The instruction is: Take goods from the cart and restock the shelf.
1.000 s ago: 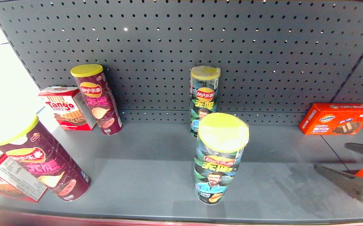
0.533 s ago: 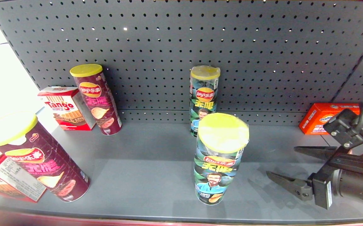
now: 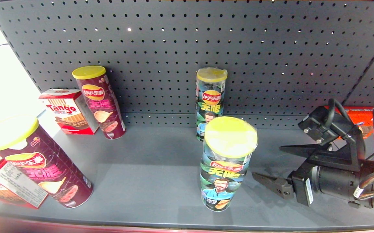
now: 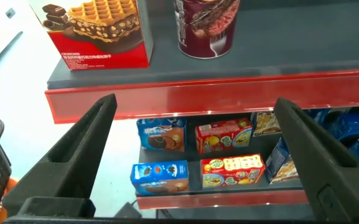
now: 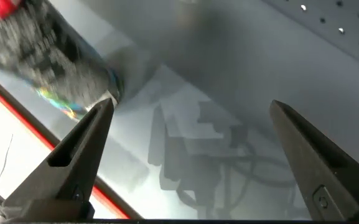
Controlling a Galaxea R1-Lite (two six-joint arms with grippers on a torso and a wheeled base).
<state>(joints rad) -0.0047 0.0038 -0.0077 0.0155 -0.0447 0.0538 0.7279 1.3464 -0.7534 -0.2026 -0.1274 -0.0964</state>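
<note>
Shelf: grey deck (image 3: 154,181) with a perforated back wall (image 3: 271,48) and a red front lip (image 4: 216,96).
Near green can: chip can (image 3: 227,161) stands upright close to the front edge, right of centre; it shows blurred beside one finger (image 5: 48,56).
Far green can: a matching can (image 3: 210,100) stands upright against the back wall, behind the near one.
Maroon cans: one (image 3: 98,102) far left, another (image 3: 41,161) near left, both upright.
Wafer boxes: one (image 3: 67,111) touching the far maroon can's left side, one (image 3: 8,187) at the near left corner.
Orange box: far right (image 3: 358,113), partly hidden by the arm.
Right gripper: released (image 3: 267,161), fingers spread wide, low over the deck just right of the near green can, not touching it.
Left gripper: released (image 4: 195,106), fingers wide apart, empty, below the red lip.
Lower shelf: small snack boxes (image 4: 223,134) in rows.
</note>
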